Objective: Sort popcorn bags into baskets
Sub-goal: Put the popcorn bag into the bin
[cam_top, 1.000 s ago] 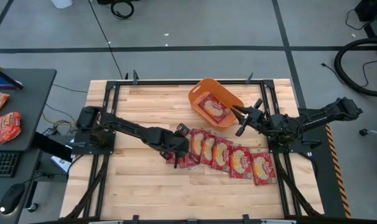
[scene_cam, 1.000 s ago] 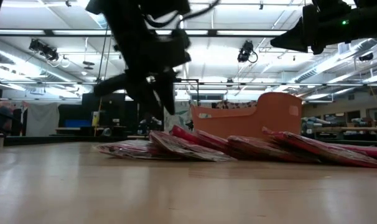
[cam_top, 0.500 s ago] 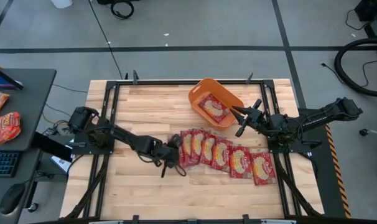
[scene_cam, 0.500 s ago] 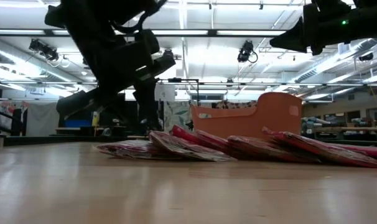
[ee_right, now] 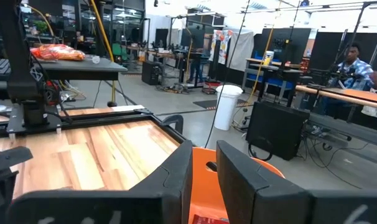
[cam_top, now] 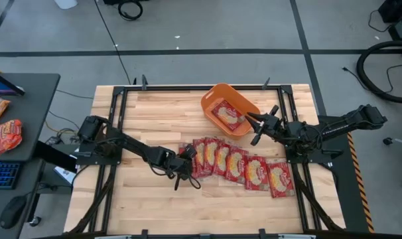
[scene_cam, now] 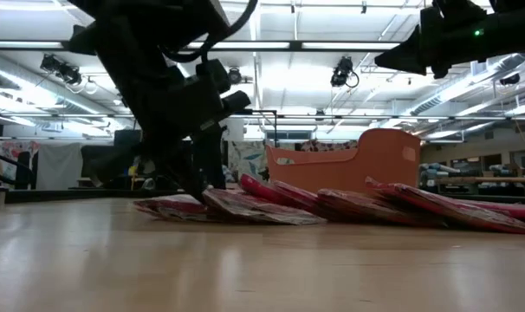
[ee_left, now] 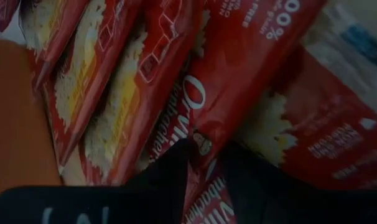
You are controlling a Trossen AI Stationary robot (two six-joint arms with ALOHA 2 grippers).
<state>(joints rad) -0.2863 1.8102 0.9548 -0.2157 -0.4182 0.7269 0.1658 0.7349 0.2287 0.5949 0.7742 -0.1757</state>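
Several red popcorn bags [cam_top: 241,164] lie overlapping in a slanted row on the wooden table. Another bag [cam_top: 227,114] lies flat inside the orange basket [cam_top: 207,99], which stands near the far edge and also shows in the low view [scene_cam: 349,160]. My left gripper [cam_top: 186,164] is down at the row's left end [scene_cam: 197,192], shut on a bag. My right gripper [cam_top: 252,127] hovers beside the basket's right wall with a narrow gap between its fingers [ee_right: 204,148] and holds nothing. My left gripper [ee_left: 206,163] pinches the edge of one red bag [ee_left: 201,186] at the left end of the row, between its two fingers. It comes slanting down from the table's left. The bag still lies on the table among the others.
Black frame rails [cam_top: 115,106] run round the table top. Bare wood [cam_top: 154,113] lies left of the basket and along the near edge. A side desk [cam_top: 28,99] to the left holds two more packets [cam_top: 7,135]. A person [ee_right: 356,62] sits far behind.
My left gripper has come down from above the row's left end, swung toward the table's near-left, then eased back right against the leftmost bags. The right arm and the basket have kept still.
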